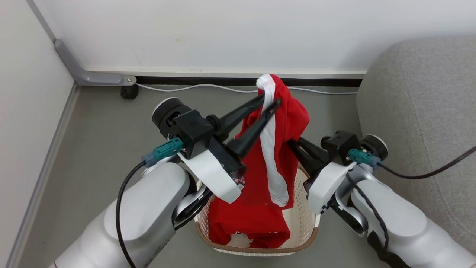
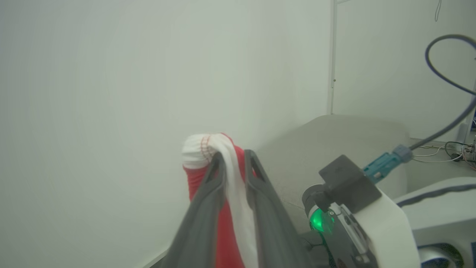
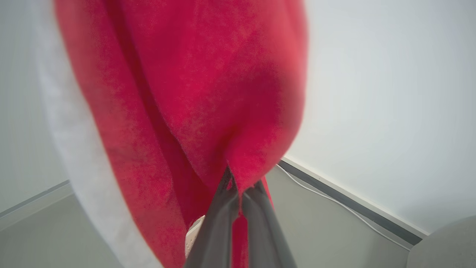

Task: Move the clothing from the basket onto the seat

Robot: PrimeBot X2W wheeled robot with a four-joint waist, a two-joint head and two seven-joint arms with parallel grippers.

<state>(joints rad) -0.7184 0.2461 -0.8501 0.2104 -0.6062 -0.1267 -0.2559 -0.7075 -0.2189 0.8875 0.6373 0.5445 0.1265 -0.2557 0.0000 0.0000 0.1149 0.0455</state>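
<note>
A red piece of clothing (image 1: 286, 119) with a white stripe hangs above the basket (image 1: 304, 217), its lower end bunched inside on more red fabric (image 1: 249, 225). My left gripper (image 1: 269, 100) is letting go of its top, the white band loose between slightly parted fingers (image 2: 208, 186), a white cuff (image 2: 197, 149) bulging past the tips. My right gripper (image 1: 294, 143) reaches into the cloth's right side; in the right wrist view its fingers (image 3: 223, 208) are shut on a red fold (image 3: 208, 93). The grey seat (image 1: 420, 111) stands to the right, beside the basket.
A white wall (image 1: 223, 33) with a dark baseboard runs close behind, a white cable (image 1: 208, 87) lying along it. A grey bracket (image 1: 93, 76) and a black foot (image 1: 129, 92) sit at the back left. Grey floor (image 1: 100, 123) lies to the left of the basket.
</note>
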